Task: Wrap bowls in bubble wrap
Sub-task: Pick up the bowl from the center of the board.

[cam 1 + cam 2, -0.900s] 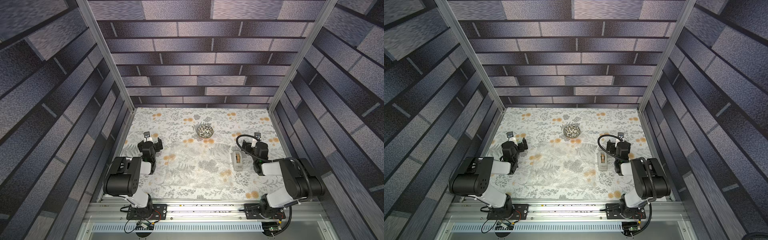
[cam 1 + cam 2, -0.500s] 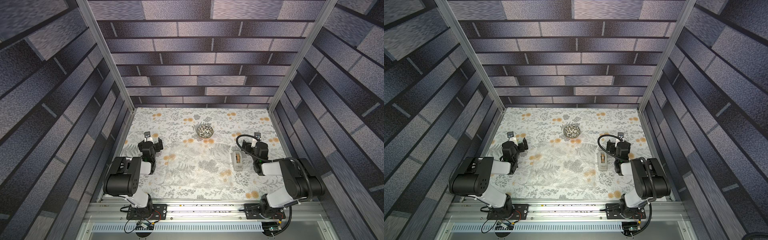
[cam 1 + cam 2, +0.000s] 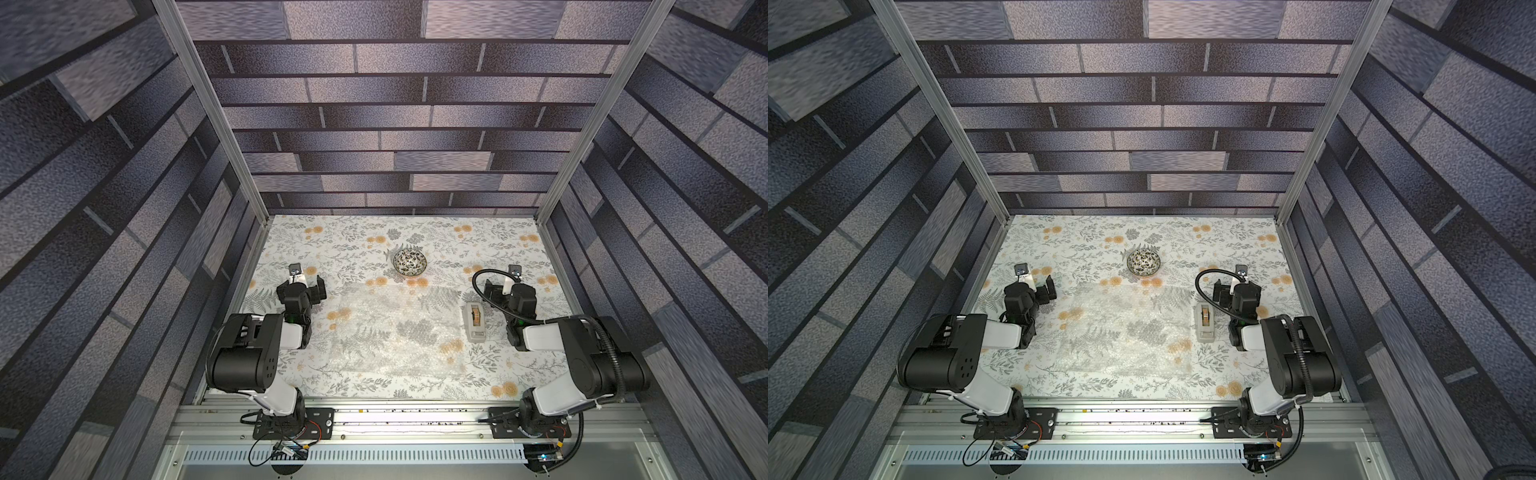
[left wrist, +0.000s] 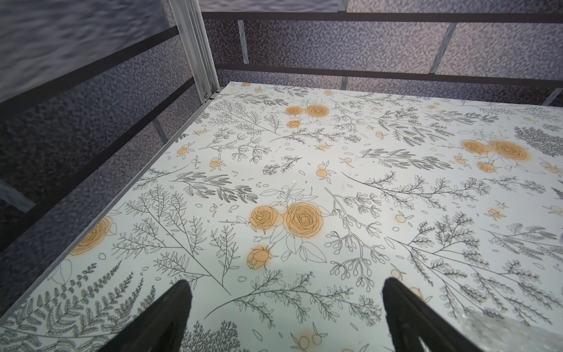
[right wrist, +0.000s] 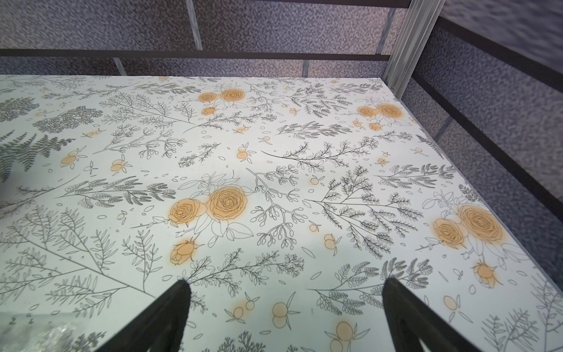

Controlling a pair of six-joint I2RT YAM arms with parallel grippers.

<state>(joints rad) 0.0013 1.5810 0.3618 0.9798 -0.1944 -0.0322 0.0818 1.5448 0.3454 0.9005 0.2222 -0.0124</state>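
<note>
Jaws stand spread wide on both arms, and we see nothing between them. The left gripper (image 3: 301,286) (image 3: 1034,289) hangs low over the floral tabletop (image 3: 353,241) (image 3: 1084,241), just to the left of the bubble wrap (image 3: 395,328) (image 3: 1129,328). In its wrist view the left gripper (image 4: 286,285) shows two dark fingertips far apart above bare printed roses, with a corner of the bubble wrap (image 4: 502,332) at the frame's edge.

The right gripper (image 3: 508,289) (image 3: 1235,291) sits on the other side, over bare tabletop to the right of the sheet. Its wrist view shows the right gripper (image 5: 288,285) just as wide, and a crinkled scrap of the bubble wrap (image 5: 39,335) in one corner.

In both top views we find the clear sheet lying flat across the middle of the table, the leaf print showing through it. The small speckled bowl (image 3: 409,263) (image 3: 1143,262) stands upright, mouth up, just beyond the sheet's far edge, between the two arms and apart from both. A grey tape dispenser (image 3: 475,322) (image 3: 1204,323) with a tan roll stands at the sheet's right edge, near the right gripper; we cannot tell whether it rests on the plastic or just beside it.
</note>
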